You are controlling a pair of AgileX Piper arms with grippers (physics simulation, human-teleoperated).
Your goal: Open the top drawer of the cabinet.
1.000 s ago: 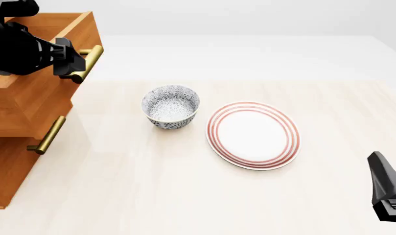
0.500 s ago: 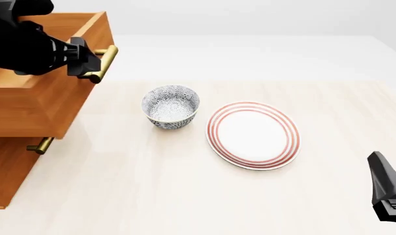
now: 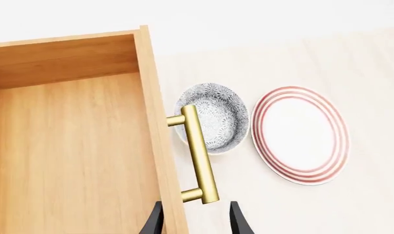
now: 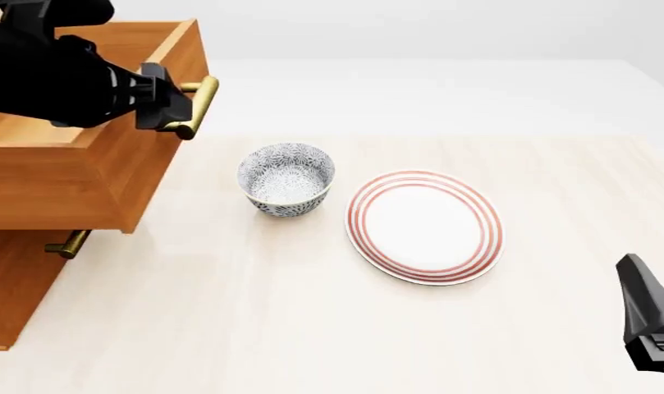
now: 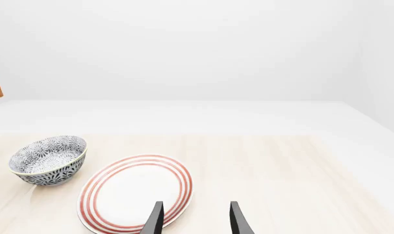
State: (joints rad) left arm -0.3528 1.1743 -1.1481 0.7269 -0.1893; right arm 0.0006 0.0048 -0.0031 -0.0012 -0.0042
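The top drawer (image 4: 80, 176) of the orange-brown cabinet (image 4: 9, 287) stands pulled well out, and its bare wooden inside (image 3: 73, 156) shows in the left wrist view. My left gripper (image 4: 173, 107) is at the drawer's brass bar handle (image 4: 197, 105). In the left wrist view its fingers (image 3: 195, 222) stand apart on either side of the near end of the handle (image 3: 200, 151), so it looks open. My right gripper (image 4: 638, 283) is open and empty, low at the right, far from the cabinet; it also shows in the right wrist view (image 5: 195, 222).
A patterned grey bowl (image 4: 286, 178) stands just right of the open drawer, with a red-ringed white plate (image 4: 425, 226) beside it. A lower drawer's brass handle (image 4: 66, 244) peeks out under the top drawer. Both dishes show in the right wrist view: bowl (image 5: 47, 158), plate (image 5: 135, 192).
The top drawer has slid further out to the right with my left gripper at its handle, covering more of the lower drawer's handle. The right arm has not moved.
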